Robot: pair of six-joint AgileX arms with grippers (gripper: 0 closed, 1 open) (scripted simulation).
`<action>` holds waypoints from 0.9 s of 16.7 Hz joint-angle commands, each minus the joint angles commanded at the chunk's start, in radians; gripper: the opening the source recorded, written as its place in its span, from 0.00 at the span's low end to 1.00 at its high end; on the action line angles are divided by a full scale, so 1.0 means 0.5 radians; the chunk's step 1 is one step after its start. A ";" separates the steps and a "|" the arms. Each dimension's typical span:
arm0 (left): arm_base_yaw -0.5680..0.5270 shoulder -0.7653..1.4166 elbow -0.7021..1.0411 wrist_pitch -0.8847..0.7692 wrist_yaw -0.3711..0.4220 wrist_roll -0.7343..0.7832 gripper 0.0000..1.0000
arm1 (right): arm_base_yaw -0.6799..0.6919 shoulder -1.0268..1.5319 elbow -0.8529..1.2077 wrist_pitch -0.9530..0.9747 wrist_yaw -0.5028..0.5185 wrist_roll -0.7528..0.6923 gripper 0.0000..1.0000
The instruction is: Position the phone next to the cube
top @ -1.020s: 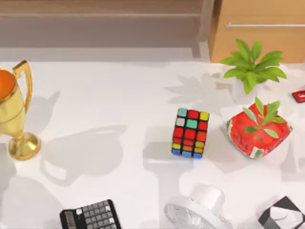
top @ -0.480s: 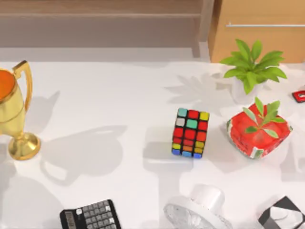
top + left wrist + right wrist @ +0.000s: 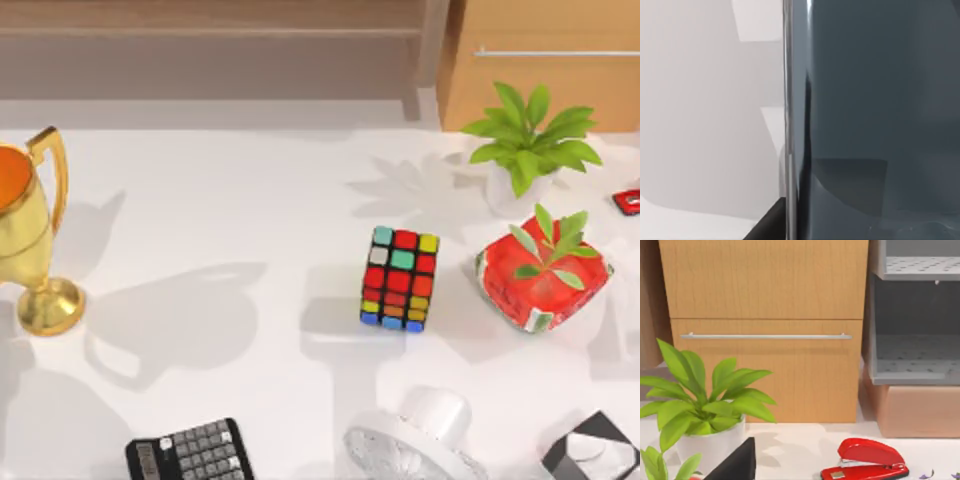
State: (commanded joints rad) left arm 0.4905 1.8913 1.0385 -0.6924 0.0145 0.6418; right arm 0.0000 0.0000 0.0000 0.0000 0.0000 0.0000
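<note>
Top view: the puzzle cube with red, green, yellow, orange, blue and white stickers on a black frame (image 3: 400,278) stands mid-table, upright. A red boxy planter with a green plant (image 3: 542,275) sits near it on the right, a black calculator with grey keys (image 3: 190,452) lies at the lower left, and a gold trophy cup (image 3: 30,235) stands at the far left. Bare white tabletop (image 3: 250,210) lies open on the cube's left, which looks the safest landing spot, away from the planter.

Left wrist view: the flat smartphone with dark glossy blue-grey screen and silver-grey rim (image 3: 875,115) sits very close to the camera, long edge running up the frame. Probably at the left gripper, but I cannot tell whether the jaws are around it. Advice: confirm grip on the long edges before lifting, keep it level.

Right wrist view: a wooden drawer cabinet (image 3: 765,325), a red stapler (image 3: 865,460), and a white-potted green plant (image 3: 700,410). Right arm looks parked; jaw state cannot be told.
</note>
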 joint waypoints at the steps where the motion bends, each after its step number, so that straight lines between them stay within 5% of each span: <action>1: -0.003 -0.044 0.011 -0.038 0.023 -0.010 0.00 | 0.000 0.000 0.000 0.000 0.000 0.000 1.00; 15: -0.040 -0.180 0.179 -0.164 0.008 -0.071 0.00 | 0.000 0.000 0.000 0.000 0.000 0.000 1.00</action>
State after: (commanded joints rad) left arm 0.4706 1.8011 1.1282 -0.7743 0.0183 0.6065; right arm 0.0000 0.0000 0.0000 0.0000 0.0000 0.0000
